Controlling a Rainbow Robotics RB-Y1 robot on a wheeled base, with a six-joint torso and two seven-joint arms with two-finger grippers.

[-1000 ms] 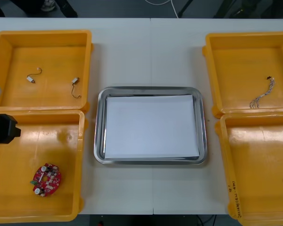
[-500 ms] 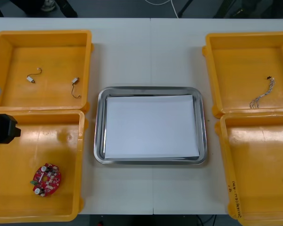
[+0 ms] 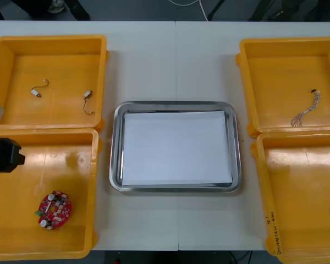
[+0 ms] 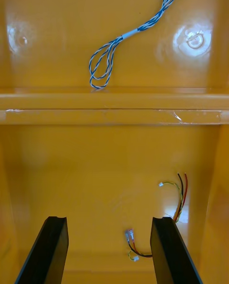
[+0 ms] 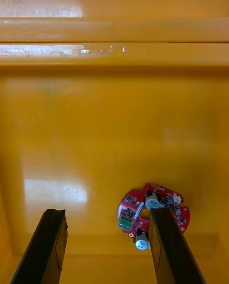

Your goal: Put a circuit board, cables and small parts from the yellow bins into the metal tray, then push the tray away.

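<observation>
Left gripper (image 5: 106, 211), spread wide above yellow bin (image 5: 95, 136); circuit board (image 5: 143, 205) lies beneath one finger (image 5: 167, 246), so we risk striking it; right gripper (image 4: 109, 219) likewise spread

Workshop or laboratory bench for electronics kitting. A light table (image 3: 176, 60) carries four yellow bins (image 3: 49, 39) holding a round red circuit board (image 3: 54, 209) and a twisted blue and white cable (image 4: 129, 33), flanking a metal tray (image 3: 116, 148).
</observation>
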